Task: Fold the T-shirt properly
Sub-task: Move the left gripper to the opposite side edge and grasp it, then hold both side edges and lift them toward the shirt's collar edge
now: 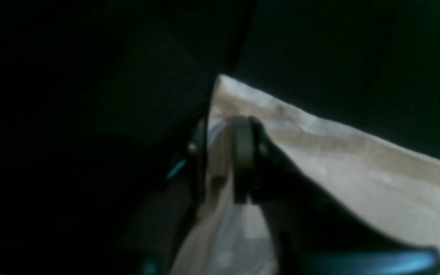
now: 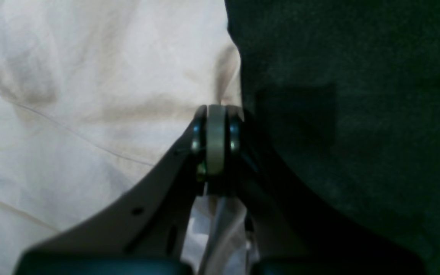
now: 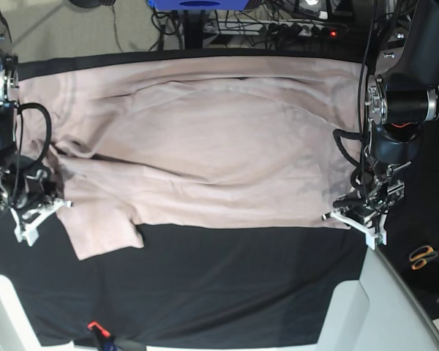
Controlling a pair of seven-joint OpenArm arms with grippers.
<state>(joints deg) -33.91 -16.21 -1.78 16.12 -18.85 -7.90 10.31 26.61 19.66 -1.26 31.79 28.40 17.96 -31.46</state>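
Observation:
The pale pink T-shirt (image 3: 205,146) lies spread out across the black table cover (image 3: 227,285), with one sleeve hanging toward the front left. My left gripper (image 3: 349,216), on the right of the base view, is closing on the shirt's front right corner. In the left wrist view the gripper (image 1: 222,131) is closing around the corner of the T-shirt (image 1: 357,168). My right gripper (image 3: 53,205), on the left of the base view, is shut on the shirt's left edge near the sleeve. In the right wrist view the gripper (image 2: 216,114) clamps the edge of the T-shirt (image 2: 90,84).
Orange-handled scissors (image 3: 424,256) lie beyond the table's edge at the far right. A white surface (image 3: 366,307) borders the table's front right. A small red and black object (image 3: 95,329) sits at the front edge. Cables and gear (image 3: 278,18) lie behind the table.

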